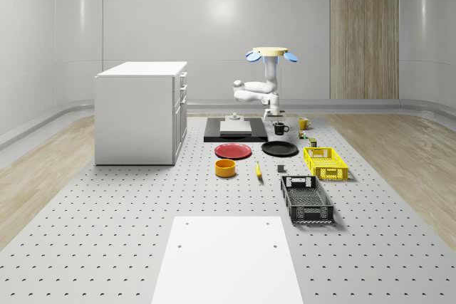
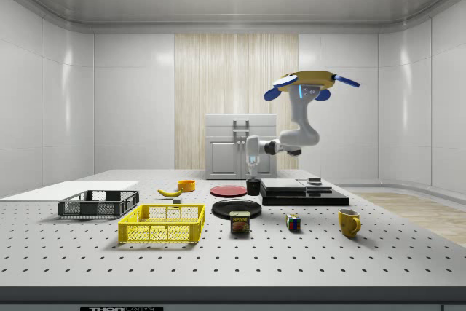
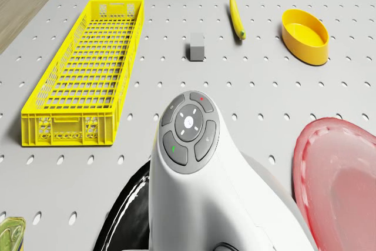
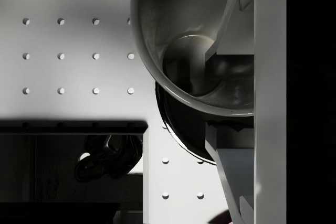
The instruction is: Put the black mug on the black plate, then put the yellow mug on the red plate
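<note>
Yellow crate (image 1: 326, 162) lying beside black crate (image 1: 306, 200) on perforated surface (image 1: 128, 204). Banana (image 1: 258, 170) lying between orange bowl (image 1: 225, 168) and small grey block (image 1: 281, 169). White cabinet (image 1: 141, 112) standing at whole-scene view's left.

the can (image 2: 239, 222) in the side view reads "spam".

Drone (image 2: 312, 81) hovers, arm bent down, fingers (image 4: 229, 24) apparently open.

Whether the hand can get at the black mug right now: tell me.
Probably yes: the hand hangs over the black mug's open rim, under the hovering drone, with nothing between them.
</note>
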Motion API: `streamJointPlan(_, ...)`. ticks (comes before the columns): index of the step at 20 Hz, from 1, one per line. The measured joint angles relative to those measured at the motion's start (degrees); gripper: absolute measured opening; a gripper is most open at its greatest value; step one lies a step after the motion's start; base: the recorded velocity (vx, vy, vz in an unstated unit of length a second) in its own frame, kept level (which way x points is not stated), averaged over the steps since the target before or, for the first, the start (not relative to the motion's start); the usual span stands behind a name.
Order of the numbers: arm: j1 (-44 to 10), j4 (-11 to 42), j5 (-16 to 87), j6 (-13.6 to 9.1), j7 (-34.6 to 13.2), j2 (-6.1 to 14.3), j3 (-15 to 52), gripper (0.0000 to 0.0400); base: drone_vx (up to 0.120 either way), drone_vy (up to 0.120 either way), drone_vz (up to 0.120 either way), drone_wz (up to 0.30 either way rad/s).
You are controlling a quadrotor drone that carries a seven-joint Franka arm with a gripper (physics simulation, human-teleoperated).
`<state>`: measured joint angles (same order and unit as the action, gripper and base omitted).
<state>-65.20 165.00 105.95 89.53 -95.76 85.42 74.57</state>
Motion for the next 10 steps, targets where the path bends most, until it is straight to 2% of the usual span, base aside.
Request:
streamJointPlan(6, -0.09, -0.02, -0.13, 0.29, -0.07, 0.3, 0.05, 0.011, 0.12, -0.007, 0.0, 0.0)
streamJointPlan(9, -0.13, -0.02, -0.19, 0.42, -0.1, 0.45, 0.08, 0.011, 0.12, -0.12, 0.0, 0.0)
streamJointPlan(10, -0.14, -0.03, -0.21, 0.47, -0.11, 0.49, 0.09, 0.011, 0.12, -0.04, 0.0, 0.0)
